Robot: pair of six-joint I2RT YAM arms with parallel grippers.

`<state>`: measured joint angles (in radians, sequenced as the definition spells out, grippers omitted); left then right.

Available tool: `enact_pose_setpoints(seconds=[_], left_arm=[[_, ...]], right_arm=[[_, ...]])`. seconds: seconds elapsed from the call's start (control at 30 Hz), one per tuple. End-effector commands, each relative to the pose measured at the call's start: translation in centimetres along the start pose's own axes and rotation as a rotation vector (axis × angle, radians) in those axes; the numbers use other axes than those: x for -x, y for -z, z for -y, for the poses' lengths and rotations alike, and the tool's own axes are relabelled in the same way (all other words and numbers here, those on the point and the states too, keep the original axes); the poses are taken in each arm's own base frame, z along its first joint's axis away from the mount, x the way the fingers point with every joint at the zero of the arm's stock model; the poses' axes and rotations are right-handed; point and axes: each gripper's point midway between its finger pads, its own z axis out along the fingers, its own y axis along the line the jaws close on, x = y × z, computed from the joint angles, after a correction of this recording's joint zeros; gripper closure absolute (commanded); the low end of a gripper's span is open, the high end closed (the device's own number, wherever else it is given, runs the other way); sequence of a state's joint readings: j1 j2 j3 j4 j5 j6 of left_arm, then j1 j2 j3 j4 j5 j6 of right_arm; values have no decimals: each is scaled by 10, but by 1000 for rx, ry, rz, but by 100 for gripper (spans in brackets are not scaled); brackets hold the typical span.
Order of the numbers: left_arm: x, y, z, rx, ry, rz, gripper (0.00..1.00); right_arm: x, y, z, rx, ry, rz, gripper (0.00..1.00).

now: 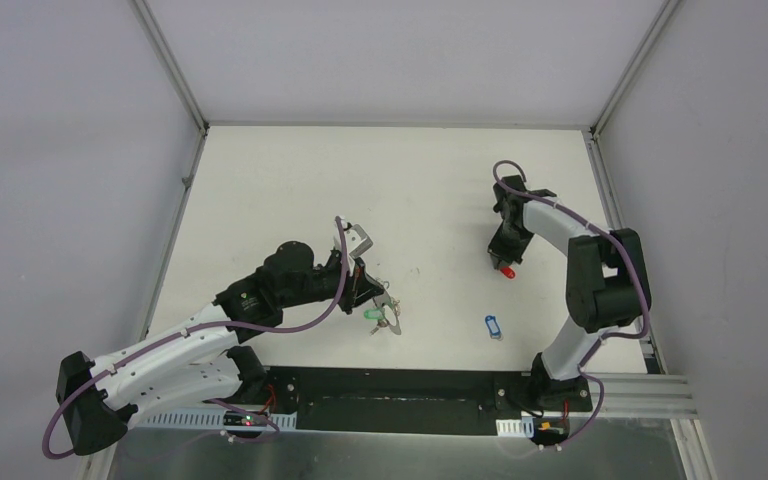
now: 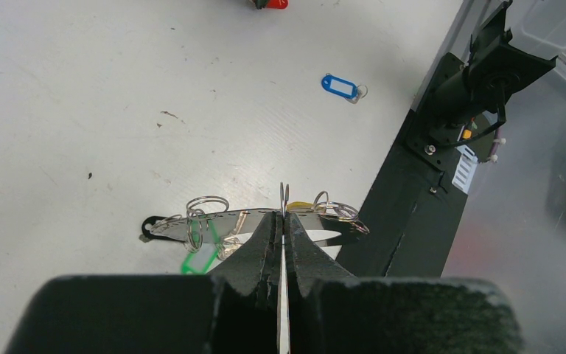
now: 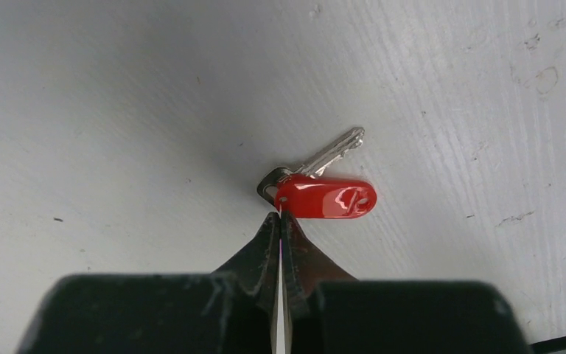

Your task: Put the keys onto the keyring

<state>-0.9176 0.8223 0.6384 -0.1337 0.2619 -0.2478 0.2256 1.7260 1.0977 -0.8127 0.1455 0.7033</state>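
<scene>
Table (image 1: 280, 180): matt white top, scuffed with faint grey streaks and dark specks
Walls (image 1: 60, 150): plain pale lilac panels on three sides, with aluminium posts (image 1: 170, 65) rising from the two far corners
Keyring (image 2: 225, 217): thin silver hoop near the table's front edge, left of centre, seen almost edge-on from the left wrist, with silver split rings (image 2: 206, 203) standing up along its rim
Left gripper (image 2: 283, 221): fingers pressed together on the Keyring's rim, one split ring poking up between the tips
Green tag (image 2: 199, 259): hangs at the Keyring's near side, touching it
Black tag (image 2: 147, 227): sits at the Keyring's left tip in the left wrist view
Blue-tagged key (image 1: 493, 327): flat on the table to the right of the Keyring, apart from it, touched by nothing
Red-tagged key (image 3: 326, 198): further right of the Keyring and further back, flat on the table, silver blade (image 3: 332, 153) angled away from the tag
Right gripper (image 3: 281, 216): fingers closed with no gap, tips against the ring end of the red tag; whether they pinch it cannot be told
Black rail (image 1: 390, 400): runs along the table's near edge, just in front of the Keyring
</scene>
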Motion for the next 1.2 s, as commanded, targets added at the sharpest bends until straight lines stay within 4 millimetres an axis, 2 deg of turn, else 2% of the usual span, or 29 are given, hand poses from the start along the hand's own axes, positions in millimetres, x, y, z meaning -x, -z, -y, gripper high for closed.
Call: enact_pose_setpoints(seconds=[0.0, 0.2, 0.43, 0.53, 0.63, 0.7, 0.87, 0.97, 1.03, 1.17], left_arm=[[13, 3, 8, -22, 4, 60, 100], [15, 3, 10, -29, 13, 63, 100], [14, 5, 11, -34, 29, 59, 100], [16, 8, 13, -37, 26, 65, 100], [16, 9, 13, -35, 26, 70, 100], [17, 10, 13, -37, 26, 71, 100], [17, 11, 14, -42, 27, 68, 100], [17, 12, 15, -42, 24, 70, 100], [16, 12, 15, -42, 20, 67, 100], [16, 14, 14, -40, 16, 66, 100]], right_arm=[[19, 28, -6, 71, 51, 93, 100], [12, 47, -19, 201, 131, 124, 100], [-34, 72, -68, 437, 353, 82, 100], [-53, 92, -84, 513, 478, 98, 100], [-70, 120, -100, 673, 607, 126, 100], [-71, 137, -105, 765, 659, 185, 100], [-71, 171, -102, 924, 794, 400, 100], [-74, 193, -97, 1030, 798, 542, 100], [-90, 207, -93, 1146, 972, 648, 100], [-104, 223, -81, 1245, 1077, 798, 100]])
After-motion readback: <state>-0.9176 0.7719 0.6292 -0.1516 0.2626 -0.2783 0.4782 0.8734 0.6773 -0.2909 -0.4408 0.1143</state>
